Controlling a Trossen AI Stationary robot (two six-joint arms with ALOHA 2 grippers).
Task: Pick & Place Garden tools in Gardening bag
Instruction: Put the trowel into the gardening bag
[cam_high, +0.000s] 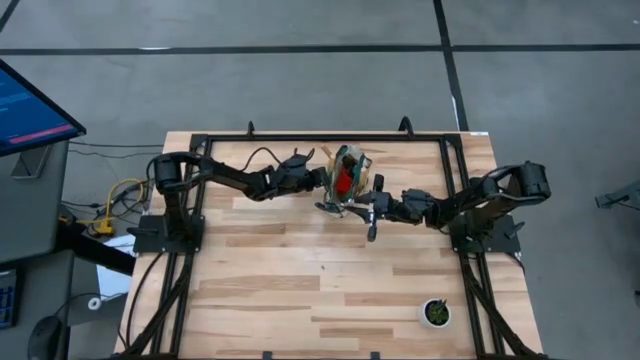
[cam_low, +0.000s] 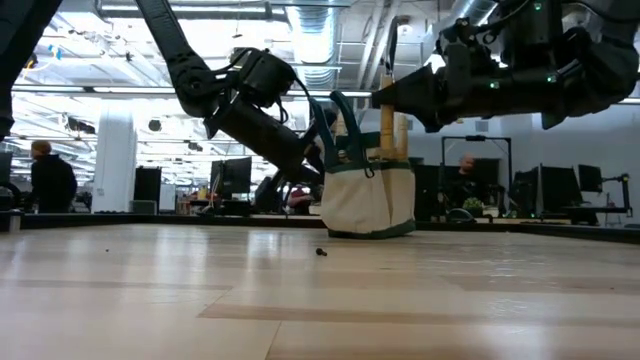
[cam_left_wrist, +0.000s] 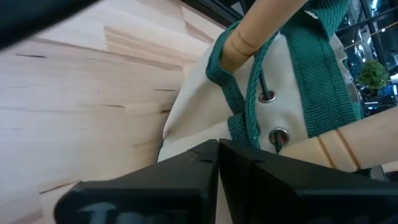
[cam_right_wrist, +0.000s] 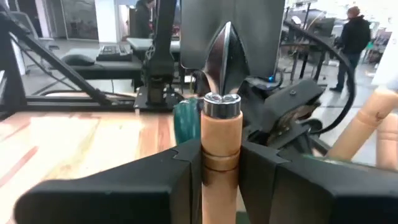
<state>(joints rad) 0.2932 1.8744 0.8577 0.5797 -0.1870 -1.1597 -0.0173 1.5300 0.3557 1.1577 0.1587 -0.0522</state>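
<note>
The beige gardening bag (cam_high: 352, 172) with green trim stands on the table's far middle. A red item (cam_high: 344, 178) lies inside, and wooden tool handles (cam_low: 385, 125) stick up out of it. My left gripper (cam_left_wrist: 217, 149) is shut, close against the bag's left side wall (cam_left_wrist: 199, 112). My right gripper (cam_right_wrist: 221, 155) hovers by the bag's near right side, shut on a trowel (cam_right_wrist: 222, 93) with a wooden handle and a silver head. The trowel's head (cam_high: 330, 207) points up. My left gripper stands with its shut fingertips (cam_left_wrist: 186, 162) right at the bag's cream wall; whether they touch it I cannot tell. My right gripper pinches the trowel's wooden handle (cam_right_wrist: 221, 140) between its two fingers, just behind the metal collar. The fingers come level from the table's right and lie across the trowel. The trowel is lifted clear of the table.
A small white pot with a green plant (cam_high: 436, 313) stands near the table's near right corner. A dark crumb (cam_low: 320, 252) lies on the wood in front of the bag. The near half of the table (cam_high: 300, 290) is bare wood.
</note>
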